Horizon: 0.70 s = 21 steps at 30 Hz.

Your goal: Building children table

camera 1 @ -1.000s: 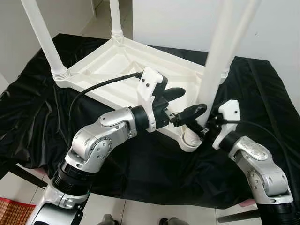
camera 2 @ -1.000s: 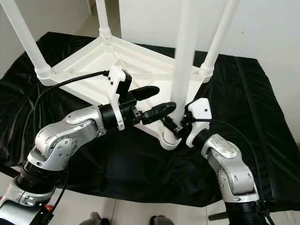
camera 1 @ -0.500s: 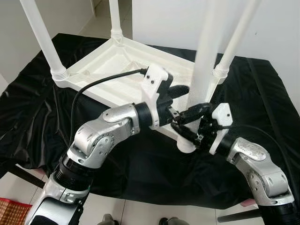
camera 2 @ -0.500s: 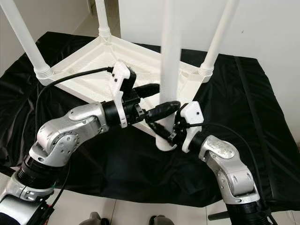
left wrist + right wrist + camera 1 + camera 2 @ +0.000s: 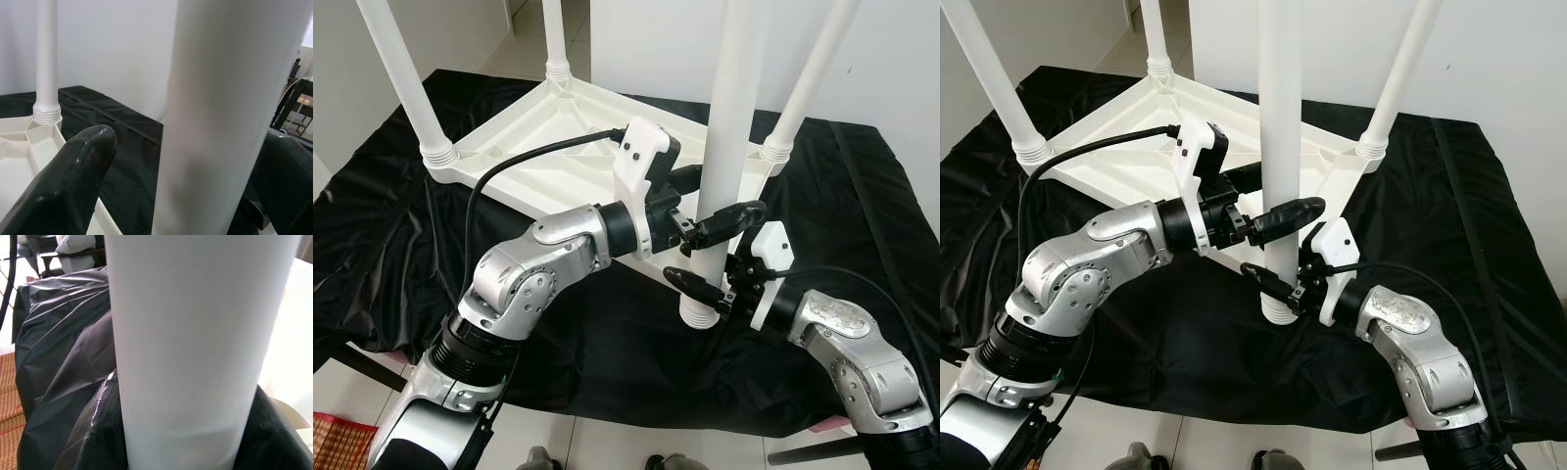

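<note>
Over the black-draped counter (image 5: 401, 255), our left gripper (image 5: 710, 201) is open around the fourth table leg (image 5: 729, 117) and our right gripper clamps it upright at the upturned white tabletop (image 5: 548, 147)'s near corner, steadying it for seating.

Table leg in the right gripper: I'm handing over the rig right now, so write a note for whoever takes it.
Left gripper: jaws around the fourth leg, partway up.
Right gripper: jaws around the same leg, near its ribbed lower end.
Tabletop: upside down on the black cloth, with three legs standing in its corner sockets: front-left leg, back leg, right leg.
Done: three legs fitted.
Left: the fourth leg is upright at the near corner; whether it is seated cannot be told. Seat it if needed, then let go.
</note>
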Available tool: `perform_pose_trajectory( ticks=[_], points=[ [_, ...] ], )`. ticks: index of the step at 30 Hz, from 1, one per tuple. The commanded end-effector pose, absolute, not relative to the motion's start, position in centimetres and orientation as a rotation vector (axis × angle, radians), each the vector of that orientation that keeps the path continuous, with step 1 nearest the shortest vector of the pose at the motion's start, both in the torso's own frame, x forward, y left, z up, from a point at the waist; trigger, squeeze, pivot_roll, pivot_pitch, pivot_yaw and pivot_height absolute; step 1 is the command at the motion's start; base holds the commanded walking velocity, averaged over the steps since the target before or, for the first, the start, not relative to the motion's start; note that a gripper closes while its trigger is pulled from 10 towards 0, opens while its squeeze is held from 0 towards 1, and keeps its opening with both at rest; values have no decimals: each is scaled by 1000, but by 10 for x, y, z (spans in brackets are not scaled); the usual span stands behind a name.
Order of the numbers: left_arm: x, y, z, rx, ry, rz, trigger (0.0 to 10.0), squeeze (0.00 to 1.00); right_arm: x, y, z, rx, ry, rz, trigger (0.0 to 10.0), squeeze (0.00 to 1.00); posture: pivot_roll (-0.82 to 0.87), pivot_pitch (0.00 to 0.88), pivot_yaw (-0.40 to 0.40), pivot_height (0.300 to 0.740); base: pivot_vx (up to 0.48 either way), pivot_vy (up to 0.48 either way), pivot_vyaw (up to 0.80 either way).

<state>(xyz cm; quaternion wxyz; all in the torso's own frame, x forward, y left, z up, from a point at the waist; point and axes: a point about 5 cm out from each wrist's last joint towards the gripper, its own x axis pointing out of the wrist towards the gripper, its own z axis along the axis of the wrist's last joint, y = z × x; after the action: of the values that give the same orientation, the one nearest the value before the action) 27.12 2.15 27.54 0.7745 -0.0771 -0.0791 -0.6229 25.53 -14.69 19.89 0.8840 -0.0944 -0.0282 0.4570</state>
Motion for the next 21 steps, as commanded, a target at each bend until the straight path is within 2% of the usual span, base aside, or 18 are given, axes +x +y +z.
perform_pose_trajectory(
  ticks=[1, 4, 5, 7, 8, 21],
  points=[
    [256, 22, 286, -154, -215, -1619, 9333, 0, 253, -149, 194, -208, -36, 955, 10000, 0, -16, 98, -14, 740, 0, 0, 0],
    [257, 23, 288, -156, -213, -1619, 9412, 0, 254, -149, 194, -212, -34, 955, 10000, 0, -12, 93, -12, 740, 0, 0, 0],
    [258, 24, 289, -156, -213, -1622, 431, 0, 254, -149, 193, -214, -33, 955, 10000, 0, -12, 93, -12, 740, 0, 0, 0],
    [258, 25, 290, -157, -212, -1624, 431, 0, 254, -149, 193, -214, -33, 955, 10000, 0, -10, 89, -10, 740, 0, 0, 0],
    [258, 26, 290, -161, -208, -1624, 0, 0, 254, -150, 193, -217, -33, 955, 10000, 0, -10, 89, -10, 740, 0, 0, 0],
    [253, 25, 288, -149, -203, -1663, 0, 0, 258, -151, 195, -232, -38, 947, 10000, 0, -10, 76, -10, 740, 0, 0, 0]
  ],
)
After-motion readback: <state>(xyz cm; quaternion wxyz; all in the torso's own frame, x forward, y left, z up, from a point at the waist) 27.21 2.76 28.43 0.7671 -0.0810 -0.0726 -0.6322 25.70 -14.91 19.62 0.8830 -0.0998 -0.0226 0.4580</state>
